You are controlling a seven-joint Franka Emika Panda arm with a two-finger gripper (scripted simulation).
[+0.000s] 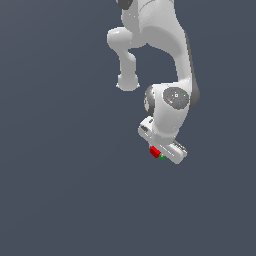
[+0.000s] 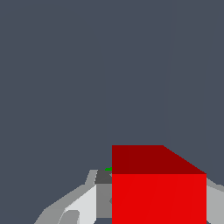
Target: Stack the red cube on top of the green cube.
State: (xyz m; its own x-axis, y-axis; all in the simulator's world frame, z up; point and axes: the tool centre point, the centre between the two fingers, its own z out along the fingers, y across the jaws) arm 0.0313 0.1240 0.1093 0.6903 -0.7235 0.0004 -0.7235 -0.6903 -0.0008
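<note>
The red cube (image 1: pixel 154 151) sits under the hand of my gripper (image 1: pixel 158 153), just below the white wrist in the exterior view. In the wrist view the red cube (image 2: pixel 159 192) fills the space between my two fingers (image 2: pixel 83 203), and both touch its sides, so the gripper (image 2: pixel 157 205) is shut on it. The green cube (image 1: pixel 162 157) shows only as a small green spot right beside the red one, mostly hidden by it and the hand. In the wrist view only a thin green sliver (image 2: pixel 108 169) of it shows past the red cube's edge.
The plain dark grey floor (image 1: pixel 60 190) lies all around. The white arm (image 1: pixel 160 40) reaches in from the upper edge of the exterior view.
</note>
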